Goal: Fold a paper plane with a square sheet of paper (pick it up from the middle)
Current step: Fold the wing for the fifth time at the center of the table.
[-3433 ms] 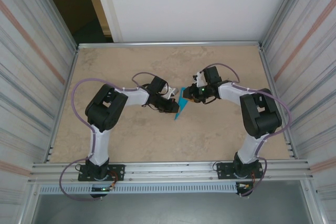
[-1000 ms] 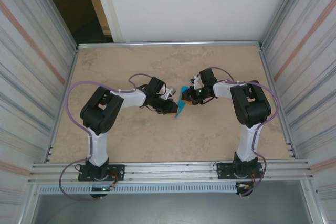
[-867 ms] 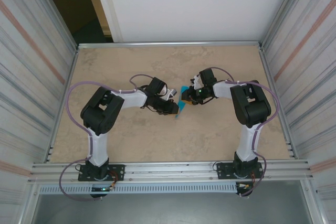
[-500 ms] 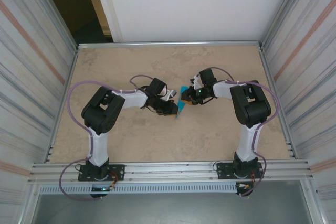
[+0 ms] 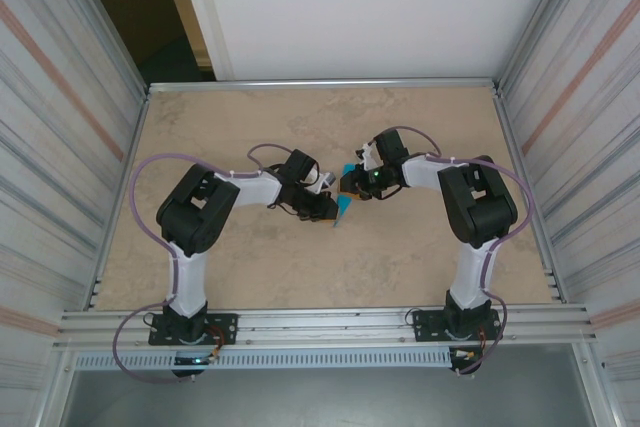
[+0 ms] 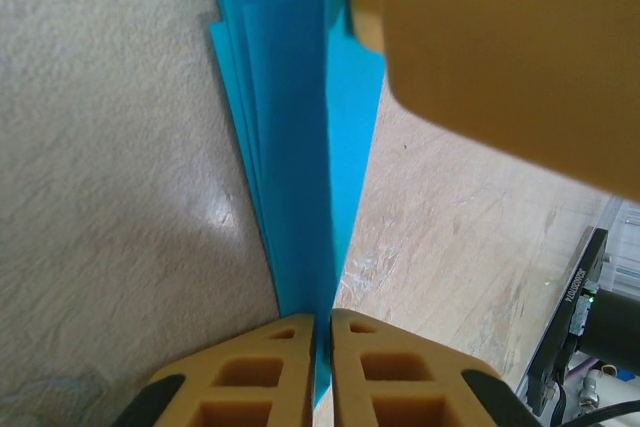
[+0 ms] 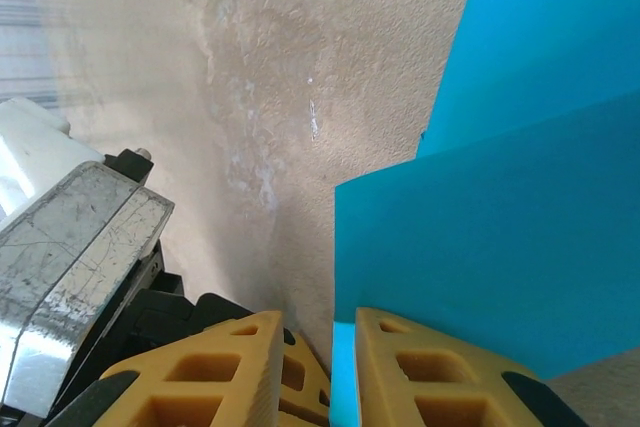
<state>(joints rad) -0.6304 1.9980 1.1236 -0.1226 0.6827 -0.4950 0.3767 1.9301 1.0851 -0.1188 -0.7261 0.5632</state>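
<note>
Mid-table (image 5: pixel 250 277), well apart from every edge & corner, both arms reach inward and meet nose to nose. From the left side comes the left gripper (image 5: pixel 325 209) and from the right side the right gripper (image 5: pixel 353 184), just beside each other w/ the paper plane (image 5: pixel 342 210) btwn them, its point aimed toward the near edge. Whether the plane rests on the surface or hangs just over it, can't tell. Left wrist view: jaws together, clamped on the plane's folded edge, layers fanning out beyond. Right wrist view: jaws nearly together w/ a sliver of blue in the gap, but can't tell if that's a true pinch or just a flap lying alongside. Risks, as I judge them: if both hold and the arms pull apart or twist out of sync, thin paper tears at a clamp or the creases spring open. If the right side has no real hold, the flap slides & the fold lands crooked. Fingers this close could knock together and jolt the plane loose. Pushing down could crumple the point.
</note>
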